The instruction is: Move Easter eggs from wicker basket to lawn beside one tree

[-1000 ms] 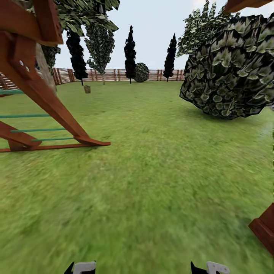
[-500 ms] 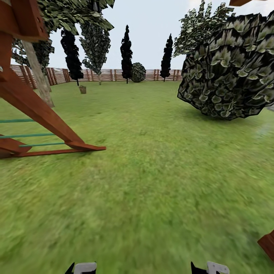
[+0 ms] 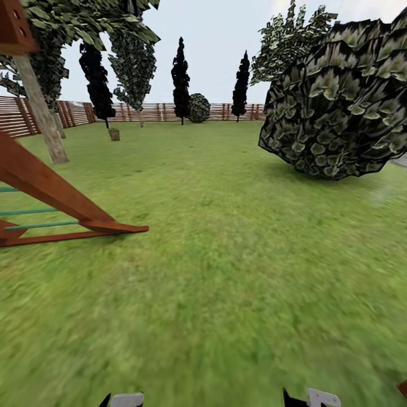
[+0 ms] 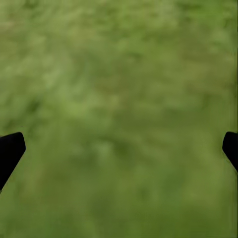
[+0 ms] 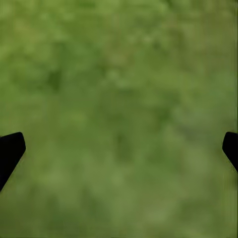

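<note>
Wooden play frame (image 3: 62,203) sits close on the left and the big bush (image 3: 339,107) on the right, so a drifting base could clip either. Wicker basket (image 3: 114,134) is far off on the lawn (image 3: 226,271), left of centre, near the tree (image 3: 39,107); eggs too small to tell. Left claw (image 4: 119,148) and right claw (image 5: 119,148) both spread, empty, over grass.

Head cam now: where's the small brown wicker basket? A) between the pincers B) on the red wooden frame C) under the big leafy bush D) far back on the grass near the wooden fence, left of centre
D: the small brown wicker basket stands far off on the green lawn, just before the wooden slat fence.
</note>
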